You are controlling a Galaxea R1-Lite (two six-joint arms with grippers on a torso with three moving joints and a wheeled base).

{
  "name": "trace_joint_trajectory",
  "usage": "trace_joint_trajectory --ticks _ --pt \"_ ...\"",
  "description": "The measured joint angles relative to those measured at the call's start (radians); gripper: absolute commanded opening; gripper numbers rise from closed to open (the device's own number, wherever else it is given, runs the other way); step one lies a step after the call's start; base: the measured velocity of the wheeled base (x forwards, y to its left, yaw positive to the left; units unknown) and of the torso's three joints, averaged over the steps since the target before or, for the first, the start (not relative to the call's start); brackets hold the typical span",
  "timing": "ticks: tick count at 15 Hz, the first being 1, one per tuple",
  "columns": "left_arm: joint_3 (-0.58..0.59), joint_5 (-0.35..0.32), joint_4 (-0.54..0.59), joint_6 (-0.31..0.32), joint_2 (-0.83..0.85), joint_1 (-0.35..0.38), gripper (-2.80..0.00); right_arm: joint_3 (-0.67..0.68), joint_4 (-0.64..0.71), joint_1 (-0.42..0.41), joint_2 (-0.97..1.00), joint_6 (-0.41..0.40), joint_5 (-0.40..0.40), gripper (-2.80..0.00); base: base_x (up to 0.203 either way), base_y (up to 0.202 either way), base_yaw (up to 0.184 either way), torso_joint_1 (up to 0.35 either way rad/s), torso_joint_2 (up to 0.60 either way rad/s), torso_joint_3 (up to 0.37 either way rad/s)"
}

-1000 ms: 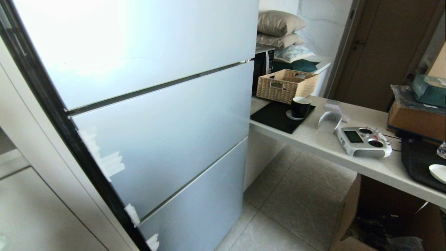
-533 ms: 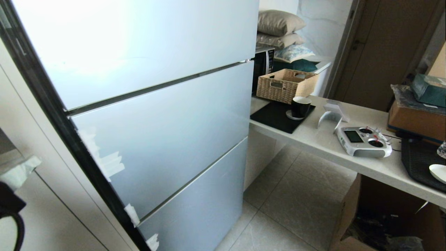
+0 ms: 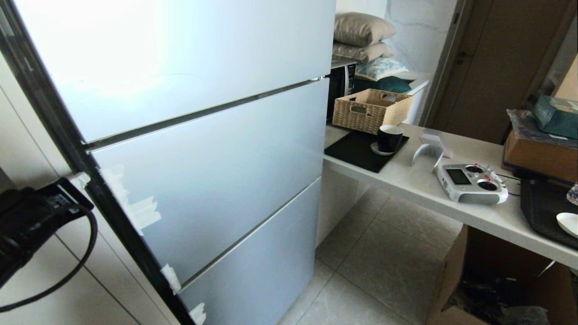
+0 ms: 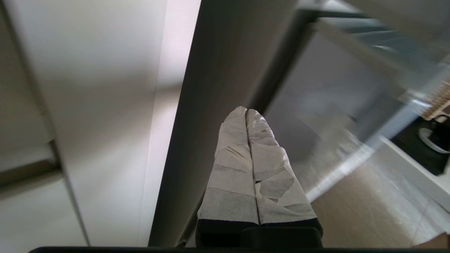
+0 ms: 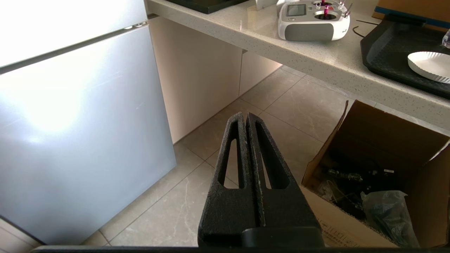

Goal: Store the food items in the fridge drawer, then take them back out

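The pale blue-grey fridge [image 3: 203, 149] stands closed, its three fronts all shut. The food items and the fridge drawer are out of view. My left gripper [image 3: 80, 179] comes in from the lower left and sits at the fridge's dark left edge. In the left wrist view its white-taped fingers are pressed together with nothing between them, so the left gripper [image 4: 246, 110] is shut, pointing along that dark edge [image 4: 218, 88]. My right gripper [image 5: 245, 115] is shut and empty, hanging over the floor tiles beside the fridge's lowest front [image 5: 81, 123].
A pale counter [image 3: 420, 185] right of the fridge holds a wicker basket [image 3: 370, 110], a black mug [image 3: 389, 138], a white remote controller [image 3: 472, 183] and a black tray [image 5: 386, 52]. An open cardboard box [image 3: 478, 280] sits on the floor beneath. White cabinets [image 3: 40, 280] stand left of the fridge.
My left arm has risen into the head view from the lower left corner and reached the fridge's left edge. The right arm and the fridge have not moved.
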Motion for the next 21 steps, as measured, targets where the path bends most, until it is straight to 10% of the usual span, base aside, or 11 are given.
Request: trace_joint_trajectory --ticks 21 --pt "-0.048 0.010 -0.095 -0.016 0.152 -0.051 -2.80 0.000 0.000 0.000 0.000 0.005 0.000 -2.80 0.000 0.000 0.000 0.000 0.00 0.000"
